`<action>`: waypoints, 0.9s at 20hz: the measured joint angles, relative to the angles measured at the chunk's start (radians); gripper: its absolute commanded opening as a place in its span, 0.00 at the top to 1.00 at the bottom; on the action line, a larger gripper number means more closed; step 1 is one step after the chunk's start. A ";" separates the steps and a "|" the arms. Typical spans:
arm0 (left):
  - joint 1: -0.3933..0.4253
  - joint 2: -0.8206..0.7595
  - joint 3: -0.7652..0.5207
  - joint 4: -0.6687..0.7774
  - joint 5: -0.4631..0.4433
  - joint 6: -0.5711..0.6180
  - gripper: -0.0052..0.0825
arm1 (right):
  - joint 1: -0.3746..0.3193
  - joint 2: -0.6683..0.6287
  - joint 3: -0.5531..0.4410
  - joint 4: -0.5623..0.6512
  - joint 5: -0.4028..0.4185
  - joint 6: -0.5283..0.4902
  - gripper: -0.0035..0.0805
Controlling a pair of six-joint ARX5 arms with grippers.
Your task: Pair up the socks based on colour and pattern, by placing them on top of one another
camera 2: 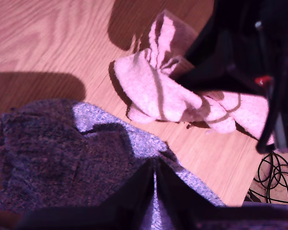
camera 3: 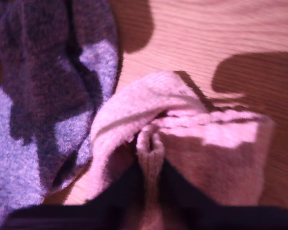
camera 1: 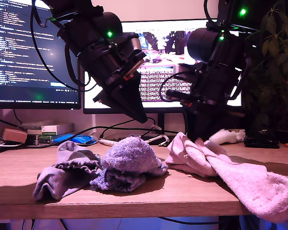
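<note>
Your second gripper (camera 3: 151, 179) pinches a fold of pink sock (camera 3: 206, 158); your first gripper (camera 2: 155, 191), jaws together, hovers above the blue-purple sock (camera 2: 62, 148). Lifting may drag both pink layers.

Two black arms seen | green status lights lit near the joints | black cables looped along the casings | red accent beside one gripper (camera 1: 127, 98) | dark tapered fingers (camera 2: 134, 196) noted
</note>
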 measured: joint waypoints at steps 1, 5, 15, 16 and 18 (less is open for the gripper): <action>0.000 0.000 0.000 0.001 0.000 0.000 0.95 | 0.000 0.000 0.001 -0.017 0.005 0.002 0.97; 0.000 0.000 0.000 0.013 0.000 -0.001 0.95 | 0.000 -0.038 0.013 -0.109 0.066 0.002 0.97; -0.055 0.000 0.000 0.172 0.008 -0.079 0.67 | -0.020 -0.451 0.046 -0.311 0.217 0.001 0.97; -0.071 0.000 0.000 0.190 0.008 -0.093 0.65 | -0.034 -0.459 0.046 -0.323 0.239 -0.002 0.97; -0.092 0.000 0.000 0.202 -0.014 -0.126 0.62 | -0.077 -0.458 0.046 -0.339 0.262 -0.019 0.97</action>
